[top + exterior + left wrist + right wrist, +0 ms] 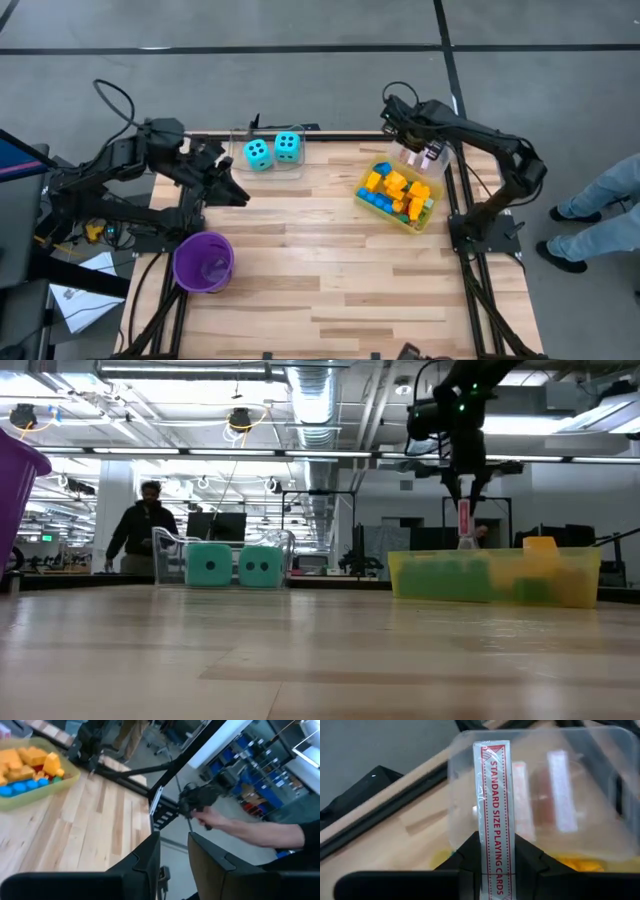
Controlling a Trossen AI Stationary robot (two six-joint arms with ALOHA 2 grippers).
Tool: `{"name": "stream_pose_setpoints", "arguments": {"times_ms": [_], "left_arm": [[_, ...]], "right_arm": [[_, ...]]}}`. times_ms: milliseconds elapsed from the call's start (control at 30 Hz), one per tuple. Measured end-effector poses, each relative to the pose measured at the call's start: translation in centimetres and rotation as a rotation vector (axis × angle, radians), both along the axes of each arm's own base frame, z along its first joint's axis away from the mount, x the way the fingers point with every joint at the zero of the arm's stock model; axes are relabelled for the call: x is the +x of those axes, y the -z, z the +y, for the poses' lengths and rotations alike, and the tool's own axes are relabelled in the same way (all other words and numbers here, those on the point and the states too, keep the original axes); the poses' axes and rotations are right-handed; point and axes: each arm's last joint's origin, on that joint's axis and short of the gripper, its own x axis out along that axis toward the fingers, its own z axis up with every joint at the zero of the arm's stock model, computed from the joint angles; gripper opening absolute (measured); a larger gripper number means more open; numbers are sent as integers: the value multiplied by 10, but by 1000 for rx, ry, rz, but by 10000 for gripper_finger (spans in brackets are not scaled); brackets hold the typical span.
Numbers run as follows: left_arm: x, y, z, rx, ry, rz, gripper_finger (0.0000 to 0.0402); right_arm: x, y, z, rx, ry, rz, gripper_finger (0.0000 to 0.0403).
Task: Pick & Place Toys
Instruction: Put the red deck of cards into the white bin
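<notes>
My right gripper (416,148) is at the table's far right corner, shut on a pink-and-white playing-card box (492,795). It holds the box over a clear tub (555,795), and two more card boxes (561,790) show through the tub's wall. The yellow bin (425,218) next to it holds yellow, orange, blue and green bricks (395,190). Two cyan dice (272,150) sit in a clear tray at the far edge. My left gripper (228,186) hovers near the left edge beside the dice, its fingers (145,862) a little apart and empty. My right gripper pinches the card box between its two fingers, one on each broad face, at the box's upper end (493,851). The fingers point down from above. The box (463,522) hangs upright below them, clear of the table, with its narrow printed side toward the wrist camera.
A purple cup (204,262) stands at the near left. The middle and near part of the wooden table (330,280) is bare. A person's legs (590,210) show to the right of the table. A person's hand (210,816) shows beyond the table edge in the left wrist view.
</notes>
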Motion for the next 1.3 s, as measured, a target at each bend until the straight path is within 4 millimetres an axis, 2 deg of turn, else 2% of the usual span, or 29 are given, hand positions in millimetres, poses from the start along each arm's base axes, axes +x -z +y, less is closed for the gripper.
{"name": "stream_pose_setpoints", "arguments": {"times_ms": [200, 533, 767, 933, 1300], "left_arm": [[3, -6, -6, -15, -9, -52, 90], [6, -7, -9, -12, -55, -62, 90], [8, -7, -9, -11, -60, -64, 90], [8, -8, -8, -14, -82, -67, 90], [8, -9, -8, -21, -87, -78, 90]], "right_arm": [[0, 15, -27, 2, -22, 2, 63], [1, 40, -47, 61, -53, 71, 63], [2, 56, -51, 86, -67, 60, 63], [-7, 76, -46, 111, -49, 30, 63], [-10, 92, -42, 85, -68, -11, 63]]}}
